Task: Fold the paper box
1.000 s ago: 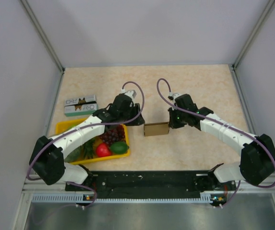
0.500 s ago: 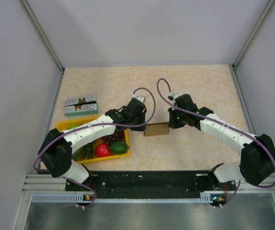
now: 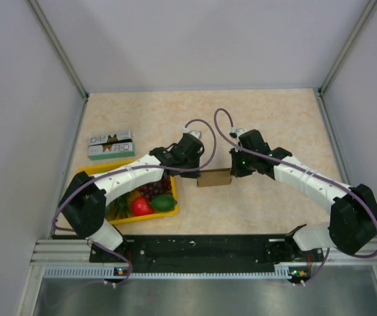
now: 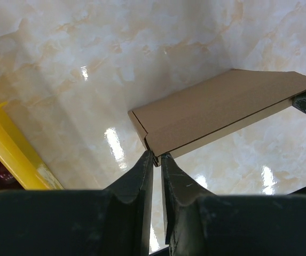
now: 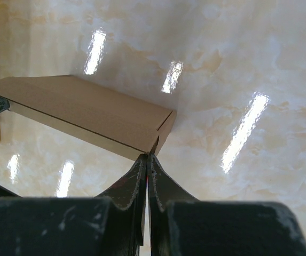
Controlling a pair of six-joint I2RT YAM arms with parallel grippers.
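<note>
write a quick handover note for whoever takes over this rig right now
Left pincer: closed on the corner of the paper box nearest the yellow tray.
Right pincer: shut on the box's opposite corner.
Box: brown cardboard with its sides up, between the two arms, right of the tray.
Done: both ends gripped.
Left: box shape already there, so just finishing the folding.

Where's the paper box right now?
In the top view the paper box is mid-table, just right of the yellow tray, its left end pinched by the left fingers and its right end by the right fingers.
</note>
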